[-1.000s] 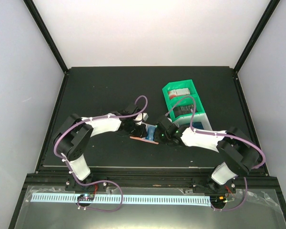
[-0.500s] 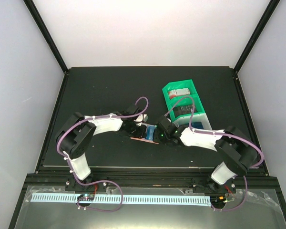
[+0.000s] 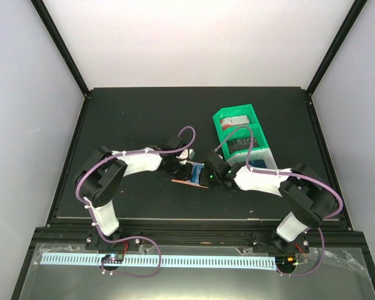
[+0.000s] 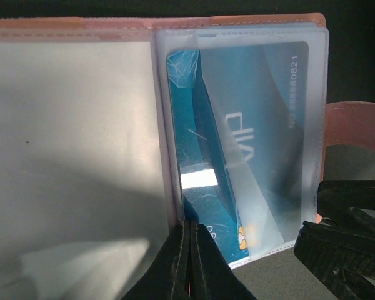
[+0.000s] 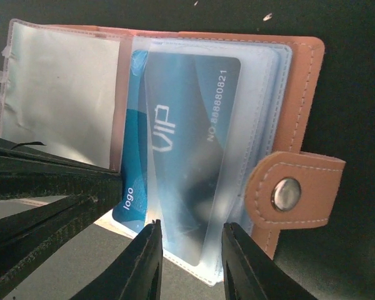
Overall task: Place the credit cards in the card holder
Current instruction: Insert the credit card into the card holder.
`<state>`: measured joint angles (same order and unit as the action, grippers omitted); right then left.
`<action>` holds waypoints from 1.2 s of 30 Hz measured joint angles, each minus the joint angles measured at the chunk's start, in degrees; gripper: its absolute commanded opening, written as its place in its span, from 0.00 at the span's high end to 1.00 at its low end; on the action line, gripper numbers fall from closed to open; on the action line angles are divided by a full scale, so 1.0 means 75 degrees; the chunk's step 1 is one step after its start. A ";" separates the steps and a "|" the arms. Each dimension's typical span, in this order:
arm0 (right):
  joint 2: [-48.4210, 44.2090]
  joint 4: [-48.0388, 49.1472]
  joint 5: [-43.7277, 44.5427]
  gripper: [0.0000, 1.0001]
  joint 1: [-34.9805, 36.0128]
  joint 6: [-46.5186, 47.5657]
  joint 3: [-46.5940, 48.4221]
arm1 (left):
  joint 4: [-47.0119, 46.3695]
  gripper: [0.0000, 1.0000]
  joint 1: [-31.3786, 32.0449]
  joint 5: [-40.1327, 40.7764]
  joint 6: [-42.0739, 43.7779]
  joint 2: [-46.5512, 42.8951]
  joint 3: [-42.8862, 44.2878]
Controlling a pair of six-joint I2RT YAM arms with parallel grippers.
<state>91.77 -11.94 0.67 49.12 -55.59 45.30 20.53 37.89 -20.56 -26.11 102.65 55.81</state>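
The salmon-orange card holder point(image 5: 303, 94) lies open on the black mat, clear sleeves up; it also shows in the top view point(image 3: 186, 180) and the left wrist view point(image 4: 356, 122). A blue "VIP" credit card point(image 5: 187, 150) sits among the clear sleeves, its near end inside the sleeve's edge; it shows too in the left wrist view point(image 4: 256, 125). My left gripper point(image 4: 192, 240) is shut, its tips pressed on the sleeves by the fold. My right gripper point(image 5: 190, 262) is open, its jaws astride the near end of the card and sleeve. The snap tab point(image 5: 294, 194) lies to the right.
The green-and-white compartment tray point(image 3: 220, 132) stands behind the right arm, with a red-and-white card point(image 3: 232, 120) and dark cards point(image 3: 240, 145) in it. The two grippers crowd each other over the holder. Black frame posts edge the mat.
Both wrists have crept a little closer together over the card holder. The holder and card have stayed in place.
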 measured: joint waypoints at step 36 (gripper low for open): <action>0.0012 0.1635 -0.0822 0.70 -0.0306 -0.1413 -0.0740 | 0.0125 0.98 0.0003 0.0050 -0.0006 0.0117 0.0143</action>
<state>91.85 0.32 -5.50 46.83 -66.19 39.75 21.47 37.91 -20.18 -26.15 103.53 56.88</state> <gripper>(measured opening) 0.300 0.017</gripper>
